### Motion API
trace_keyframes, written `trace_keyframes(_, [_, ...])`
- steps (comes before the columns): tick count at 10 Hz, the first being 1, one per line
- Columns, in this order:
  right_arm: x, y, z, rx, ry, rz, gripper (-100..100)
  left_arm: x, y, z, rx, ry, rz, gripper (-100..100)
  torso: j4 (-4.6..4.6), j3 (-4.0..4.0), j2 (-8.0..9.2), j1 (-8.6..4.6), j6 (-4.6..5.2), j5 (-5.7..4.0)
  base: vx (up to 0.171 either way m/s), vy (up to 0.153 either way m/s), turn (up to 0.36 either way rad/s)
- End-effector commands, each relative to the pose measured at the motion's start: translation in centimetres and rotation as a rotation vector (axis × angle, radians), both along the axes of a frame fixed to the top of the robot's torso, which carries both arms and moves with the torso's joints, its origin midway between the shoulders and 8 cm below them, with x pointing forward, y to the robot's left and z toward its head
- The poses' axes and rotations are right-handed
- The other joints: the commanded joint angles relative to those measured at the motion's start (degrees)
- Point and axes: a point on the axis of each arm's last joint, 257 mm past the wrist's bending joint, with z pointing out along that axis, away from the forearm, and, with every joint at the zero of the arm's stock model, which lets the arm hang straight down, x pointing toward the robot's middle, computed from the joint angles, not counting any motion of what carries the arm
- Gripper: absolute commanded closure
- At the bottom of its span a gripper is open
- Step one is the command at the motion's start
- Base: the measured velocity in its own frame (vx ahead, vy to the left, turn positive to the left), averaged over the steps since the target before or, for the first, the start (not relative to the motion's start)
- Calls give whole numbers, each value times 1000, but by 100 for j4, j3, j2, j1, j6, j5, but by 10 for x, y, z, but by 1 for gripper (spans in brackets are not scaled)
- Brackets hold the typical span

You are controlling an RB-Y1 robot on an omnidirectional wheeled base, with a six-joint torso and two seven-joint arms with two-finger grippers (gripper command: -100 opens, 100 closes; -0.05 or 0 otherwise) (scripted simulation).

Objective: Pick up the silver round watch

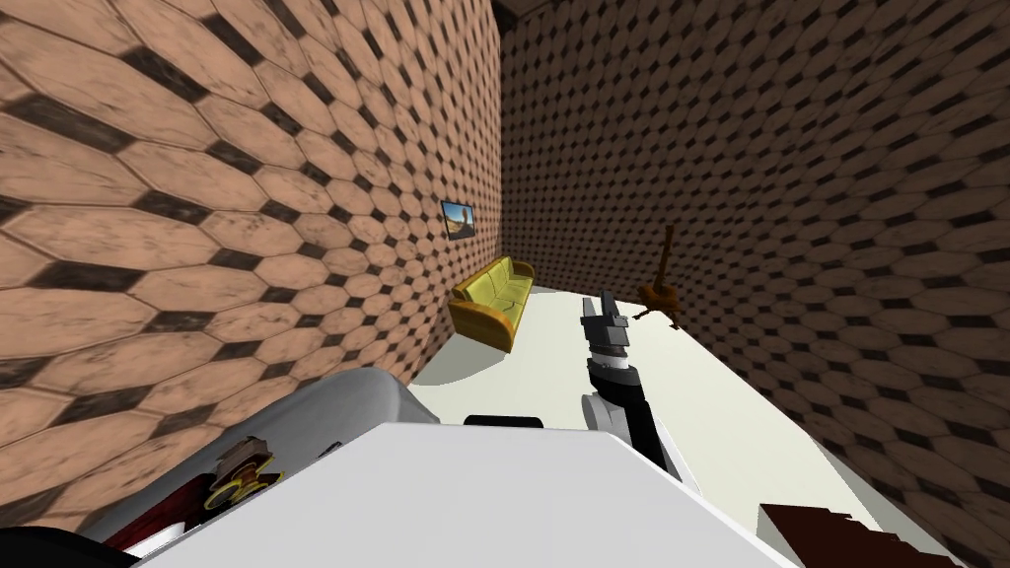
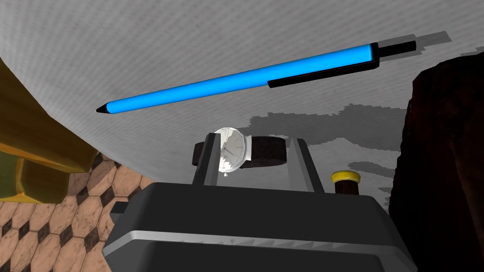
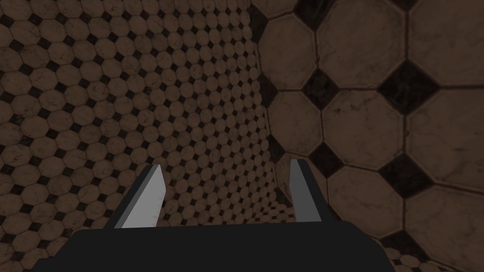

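The silver round watch point(image 2: 231, 150) stands on edge between the fingers point(image 2: 302, 160) of the left gripper point(image 2: 255, 139), just below the blue pen point(image 2: 236, 82) and apart from it. Its dial is pale, almost white, inside a thin bright rim, with fine hands and hour marks that are too small to read. A dark strap loops out behind the case. The two blades are still apart, one overlapping the dial's edge and the other at the far side of the strap, so the watch is not yet clamped between them. The pen lies flat on a grey, cloth-textured surface, with a black tip and black clip. Past its clip end and nearer the gripper sits a small dark item with a yellow cap point(image 2: 345, 177). Well away from the pen, the right gripper point(image 3: 226, 165) is held up with its blades spread wide, grasping nothing.
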Motion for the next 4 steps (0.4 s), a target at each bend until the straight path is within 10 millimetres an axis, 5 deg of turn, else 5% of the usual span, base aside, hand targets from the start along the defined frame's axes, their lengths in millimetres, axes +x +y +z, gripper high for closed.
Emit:
trace_keyframes(1, [0, 0, 0, 0, 0, 0, 0, 1, 3, 8, -1, 1, -5, 100, 0, 0, 0, 0, 0, 0, -5, -47, 84])
trace_keyframes(3, [0, 0, 0, 0, 0, 0, 0, 2, 4, 11, 0, 2, -9, 100, 1, 2, 3, -14, -1, -3, -10, -37, 43])
trace_keyframes(4, [0, 0, 0, 0, 0, 0, 0, 2, 4, 12, -1, 2, -9, 0, 1, 1, 1, -4, 1, 0, -2, -5, -1])
